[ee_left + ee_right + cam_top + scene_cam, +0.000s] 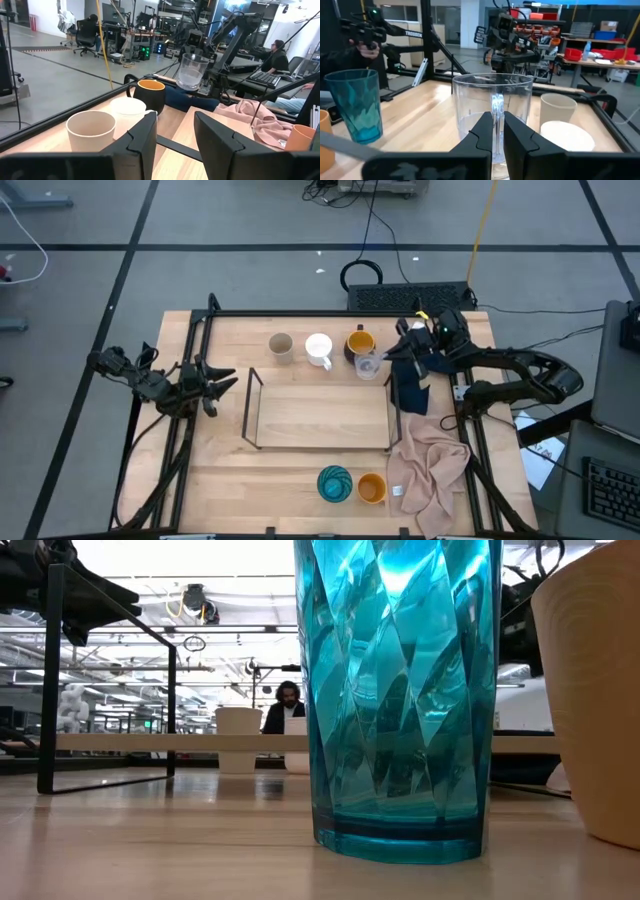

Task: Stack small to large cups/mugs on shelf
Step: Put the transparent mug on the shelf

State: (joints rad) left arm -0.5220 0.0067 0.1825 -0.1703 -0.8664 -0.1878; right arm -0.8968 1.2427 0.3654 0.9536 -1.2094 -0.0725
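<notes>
Pinching the clear glass (492, 120) by its handle, the right pincer (392, 358) holds it aloft beside the dark mug (359, 342); a handle grip could slip. The left pincer (212, 383) waits spread beside the shelf (320, 415).

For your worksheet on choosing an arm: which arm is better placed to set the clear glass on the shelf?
The right arm. Its pincer is already shut on the clear glass, beside the shelf. The left pincer waits open at the shelf's other end, holding nothing.

Bare shelf (320, 415), mugs (319, 348) behind
</notes>
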